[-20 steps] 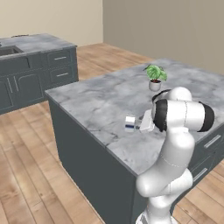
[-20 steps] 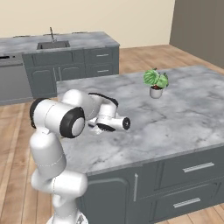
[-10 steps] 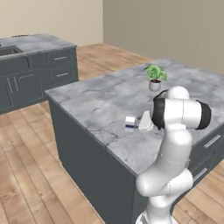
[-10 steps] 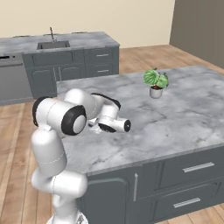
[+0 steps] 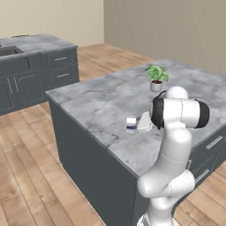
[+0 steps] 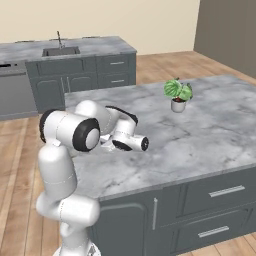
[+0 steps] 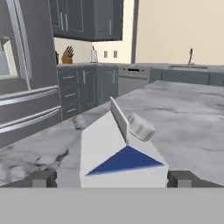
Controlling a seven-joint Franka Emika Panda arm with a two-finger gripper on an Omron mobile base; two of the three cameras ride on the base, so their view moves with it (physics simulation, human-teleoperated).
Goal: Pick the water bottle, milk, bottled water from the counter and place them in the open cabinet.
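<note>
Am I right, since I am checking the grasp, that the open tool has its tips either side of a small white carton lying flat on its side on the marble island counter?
Not quite. The small white carton with the blue band stands upright on the grey-white marble island counter, its gabled top and cap uppermost, as the hand view shows. The open tool does have its tips either side of it.
</note>
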